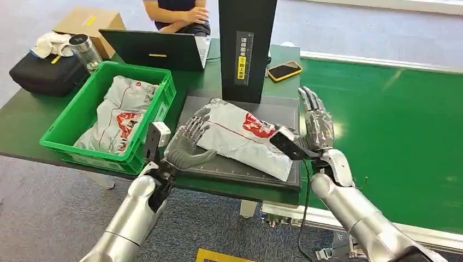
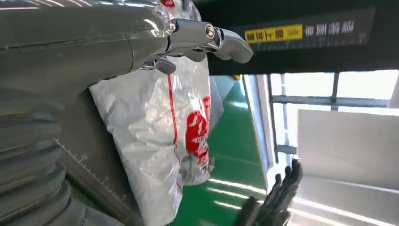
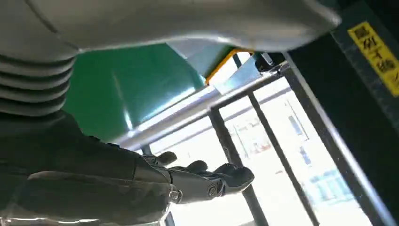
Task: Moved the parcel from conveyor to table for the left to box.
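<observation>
A white plastic parcel [image 1: 245, 136] with a red print lies flat on the dark mat [image 1: 273, 109] of the table, in front of a black post [image 1: 247, 43]. My left hand [image 1: 188, 144] hovers at the parcel's left end, fingers spread, thumb out over the mat, holding nothing. In the left wrist view the same parcel [image 2: 164, 141] lies just past my fingers [image 2: 207, 40]. My right hand [image 1: 316, 123] stands open and upright at the parcel's right side, above the conveyor edge, fingers straight and apart from the parcel.
A green crate [image 1: 68, 128] at the left holds more white parcels [image 1: 123, 112]. The green conveyor belt [image 1: 393, 125] runs at the right. A phone [image 1: 284, 70], a laptop [image 1: 158, 49], a black bag [image 1: 46, 76] and a seated person [image 1: 177, 13] are behind.
</observation>
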Available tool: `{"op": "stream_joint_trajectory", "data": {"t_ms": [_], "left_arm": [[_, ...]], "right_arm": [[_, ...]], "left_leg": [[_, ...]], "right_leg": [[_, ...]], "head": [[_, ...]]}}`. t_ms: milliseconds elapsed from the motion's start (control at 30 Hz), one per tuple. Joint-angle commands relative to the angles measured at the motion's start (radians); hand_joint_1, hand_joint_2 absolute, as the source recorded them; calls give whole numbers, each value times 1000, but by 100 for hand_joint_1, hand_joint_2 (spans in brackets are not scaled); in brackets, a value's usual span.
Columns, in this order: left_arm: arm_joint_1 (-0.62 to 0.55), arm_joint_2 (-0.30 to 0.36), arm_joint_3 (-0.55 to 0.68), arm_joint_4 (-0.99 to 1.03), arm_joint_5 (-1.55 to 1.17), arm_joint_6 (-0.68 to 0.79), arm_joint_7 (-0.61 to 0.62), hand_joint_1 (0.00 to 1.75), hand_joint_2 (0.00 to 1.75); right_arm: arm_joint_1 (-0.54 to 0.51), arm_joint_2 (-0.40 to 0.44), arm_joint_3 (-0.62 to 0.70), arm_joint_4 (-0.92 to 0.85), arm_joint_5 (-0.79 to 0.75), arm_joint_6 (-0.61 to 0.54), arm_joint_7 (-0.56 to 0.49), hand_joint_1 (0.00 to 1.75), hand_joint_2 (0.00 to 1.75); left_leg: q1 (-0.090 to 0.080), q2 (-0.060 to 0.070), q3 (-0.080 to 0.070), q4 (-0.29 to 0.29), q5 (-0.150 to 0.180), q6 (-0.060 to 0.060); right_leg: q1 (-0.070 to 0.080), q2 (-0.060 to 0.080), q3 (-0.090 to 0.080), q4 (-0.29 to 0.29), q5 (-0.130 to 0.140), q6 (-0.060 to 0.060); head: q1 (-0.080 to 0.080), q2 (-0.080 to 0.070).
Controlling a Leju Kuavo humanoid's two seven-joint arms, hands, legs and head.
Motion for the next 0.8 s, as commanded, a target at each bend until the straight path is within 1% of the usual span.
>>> {"op": "stream_joint_trajectory", "data": {"t_ms": [33,67,133,167,200,233,267,300,333,367,433,467,500,533,567,600,633,667,700,733,767,800], "left_arm": [[-39,14,-203,48,-238,185,9,0,175],[-43,11,-227,50,-281,229,15,0,175],[-64,2,-271,66,-367,331,34,0,175],[-90,-5,-330,89,-493,497,82,0,175],[-108,-18,-343,109,-525,527,100,0,175],[-125,-27,-358,125,-568,575,122,0,175],[-145,-36,-376,146,-624,637,150,0,175],[-153,-45,-373,153,-630,635,155,0,175],[-162,-47,-380,159,-661,668,173,0,175],[-181,-53,-413,182,-748,747,239,0,175],[-216,-75,-442,226,-856,807,337,0,175],[-241,-86,-464,265,-931,837,420,0,175],[-261,-102,-469,293,-970,827,453,0,175],[-263,-104,-465,299,-973,829,452,0,175],[-283,-115,-473,333,-1017,820,497,0,175],[-298,-122,-477,362,-1040,785,528,0,175],[-304,-125,-472,373,-1051,773,536,0,175],[-312,-127,-475,390,-1069,742,549,0,175],[-317,-130,-465,401,-1062,670,544,0,175],[-317,-129,-462,401,-1064,670,542,0,175],[-326,-135,-462,428,-1067,591,537,0,175],[-330,-137,-462,438,-1065,546,538,0,175]], "right_arm": [[129,67,-287,-190,-225,153,-75,0,0],[149,68,-297,-212,-231,161,-77,0,0],[198,70,-314,-269,-236,170,-80,0,0],[245,79,-335,-323,-255,213,-84,0,0],[276,87,-347,-353,-255,217,-83,0,0],[304,93,-357,-380,-249,224,-84,0,0],[338,104,-376,-415,-254,246,-82,0,175],[355,109,-382,-430,-252,249,-83,0,175],[371,115,-392,-445,-256,266,-81,0,175],[399,127,-412,-468,-263,287,-80,0,175],[454,145,-441,-513,-262,310,-78,0,175],[476,156,-461,-531,-273,335,-72,0,175],[503,162,-477,-554,-273,350,-71,0,175],[508,162,-480,-560,-272,353,-72,0,175],[538,171,-500,-582,-274,368,-69,0,175],[571,178,-517,-619,-278,381,-66,0,175],[600,184,-530,-647,-272,392,-67,0,0],[620,193,-545,-667,-261,397,-65,0,0],[640,203,-562,-684,-252,407,-62,0,0],[646,206,-566,-689,-249,411,-64,0,0],[654,216,-584,-695,-242,416,-63,0,175],[655,220,-594,-695,-244,425,-63,0,175]], "left_leg": [[0,0,3,-2,0,-1],[0,0,1,-1,0,0],[0,-2,2,-1,0,0],[0,-2,2,-2,0,-1],[1,-2,1,-1,0,0],[1,-5,2,-2,0,0],[1,-6,3,-2,0,0],[1,-4,2,-1,0,0],[1,-6,2,-2,0,0],[1,-3,1,-1,0,0],[1,-4,1,-1,0,0],[1,-5,2,-2,0,0],[0,-5,3,-2,0,-1],[1,-6,0,-1,0,0],[1,-7,2,-1,0,-1],[1,-5,0,-1,0,0],[0,-5,2,-2,0,0],[1,-5,1,-1,0,0],[1,-7,2,-2,0,0],[0,-5,1,-1,0,0],[0,-5,2,-2,0,0],[0,-3,1,-1,0,0]], "right_leg": [[0,0,3,-2,-1,-2],[0,0,1,-1,0,-1],[1,-2,2,-1,-1,-1],[1,-1,3,-1,0,-1],[1,-2,1,-1,0,-1],[1,-4,3,-2,-1,-1],[1,-6,5,-2,-1,-2],[1,-4,3,-1,-1,-1],[1,-6,4,-2,-1,-1],[1,-4,2,-1,-1,-1],[1,-4,2,-1,-1,-1],[1,-5,3,-1,-1,-1],[1,-5,4,-1,-2,-2],[1,-6,2,-1,-1,-1],[1,-7,4,-1,-2,-1],[1,-6,2,-1,-1,-1],[1,-5,3,-2,-1,-1],[1,-5,2,-1,-1,-1],[1,-7,4,-2,-2,-1],[1,-5,2,-1,-1,-1],[0,-5,3,-1,-2,-1],[0,-3,2,-1,-1,-1]], "head": [[0,0],[0,0],[1,0],[0,0],[0,0],[0,0],[0,0],[0,0],[1,0],[0,0],[0,0],[0,0],[0,0],[1,0],[0,0],[0,0],[0,0],[1,0],[0,0],[1,0],[0,0],[0,0]]}}
